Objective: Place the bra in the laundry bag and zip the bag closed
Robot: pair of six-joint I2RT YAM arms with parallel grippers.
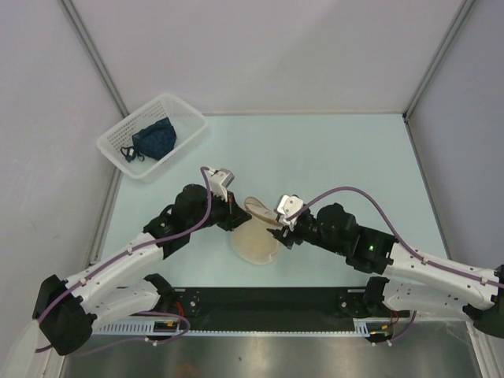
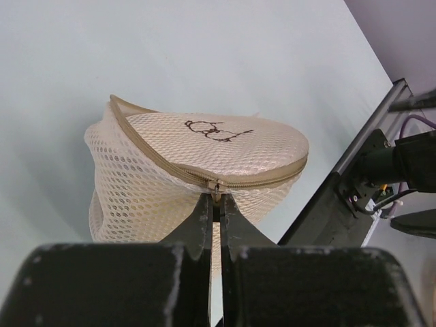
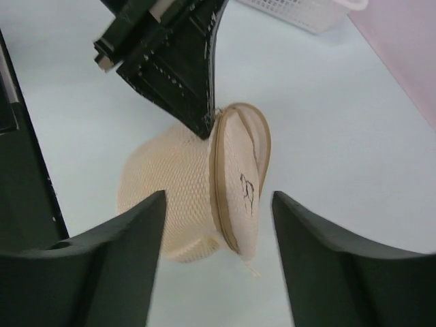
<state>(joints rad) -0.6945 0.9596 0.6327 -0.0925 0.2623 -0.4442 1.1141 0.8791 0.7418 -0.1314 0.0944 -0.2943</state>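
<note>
The laundry bag point(image 1: 253, 242) is a cream mesh drum in the middle of the table, lifted at its rim, with the lid point(image 1: 260, 209) partly unzipped. In the left wrist view the lid point(image 2: 238, 146) shows the dark bra drawing point(image 2: 216, 129). My left gripper point(image 2: 218, 201) is shut on the zip pull point(image 2: 217, 187) at the bag's point(image 2: 136, 194) rim; it also shows in the top view point(image 1: 239, 223). My right gripper point(image 3: 219, 196) is open, its jaws on either side of the bag point(image 3: 167, 191) and lid point(image 3: 242, 174) without touching them; it also shows in the top view point(image 1: 279, 231). The yellow bra is not in view.
A white slatted basket point(image 1: 183, 116) stands at the back left with a dark blue garment point(image 1: 155, 138) in it; its corner shows in the right wrist view point(image 3: 310, 10). Grey walls stand on both sides. A black strip point(image 1: 268, 303) runs along the near edge.
</note>
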